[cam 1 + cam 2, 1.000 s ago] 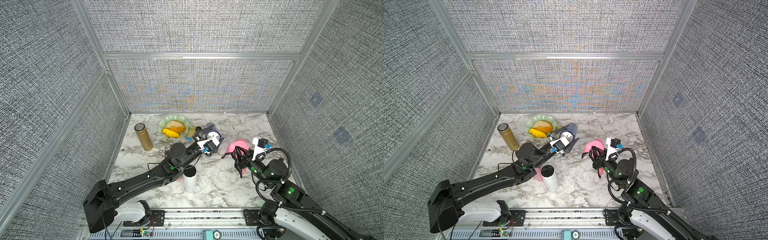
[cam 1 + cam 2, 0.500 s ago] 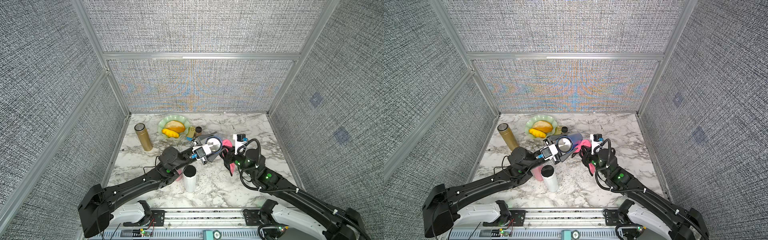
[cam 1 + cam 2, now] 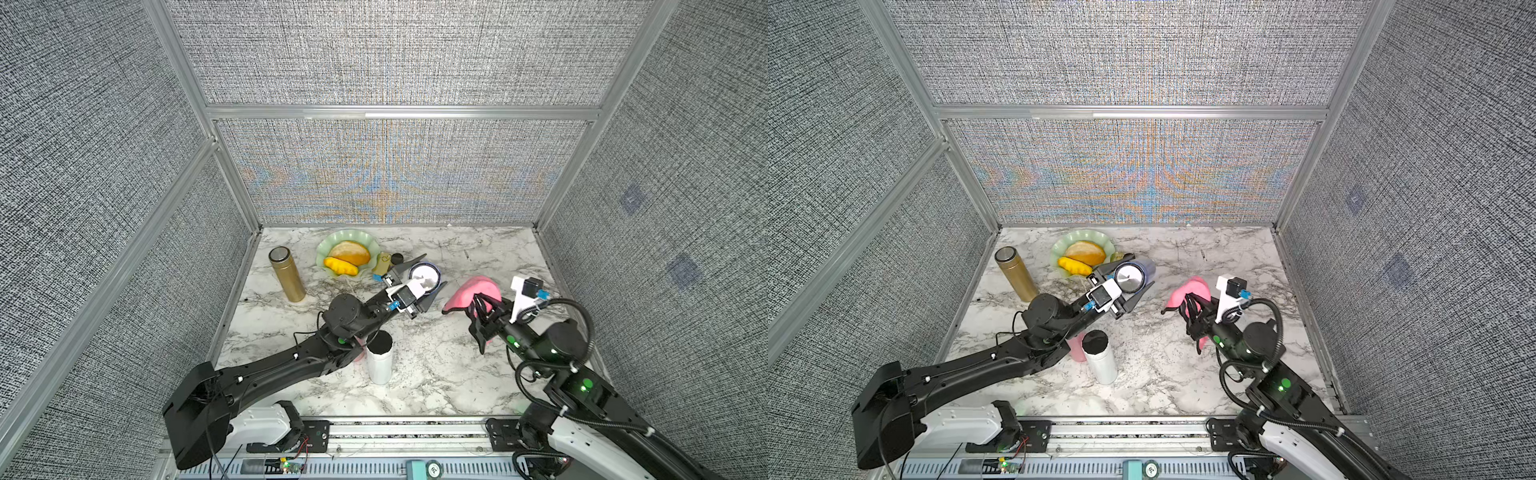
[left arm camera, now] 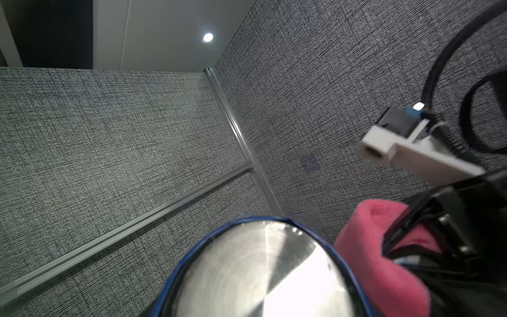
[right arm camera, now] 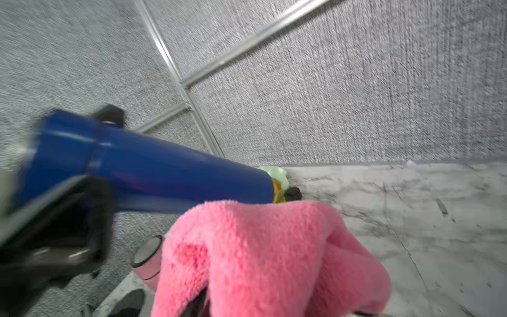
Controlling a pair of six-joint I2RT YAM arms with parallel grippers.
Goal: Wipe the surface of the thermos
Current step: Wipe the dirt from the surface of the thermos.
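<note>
The blue thermos (image 3: pixel 424 275) hangs tilted above the marble, its steel base (image 3: pixel 1128 275) turned up toward the top views. My left gripper (image 3: pixel 423 278) is shut on its body, one finger on each side. The wrist views show the same steel base (image 4: pixel 260 274) and the blue body (image 5: pixel 164 175). A bunched pink cloth (image 3: pixel 469 291) is to the right of the thermos, with my right gripper (image 3: pixel 484 309) shut on it. In both top views a small gap separates the cloth (image 3: pixel 1192 291) from the thermos. The cloth (image 5: pixel 260 247) hides the right fingertips.
A gold flask (image 3: pixel 286 274) stands at the back left beside a green plate (image 3: pixel 328 259) holding fruit. A white flask with a black lid (image 3: pixel 379 357) and a pink cup (image 3: pixel 1076 349) stand under the left arm. A small dark-capped bottle (image 3: pixel 392 258) sits behind the thermos.
Half a second ago the cloth was pressed against the thermos near the middle. The right arm has since drawn back to the right, and the left gripper has carried the thermos slightly back.
</note>
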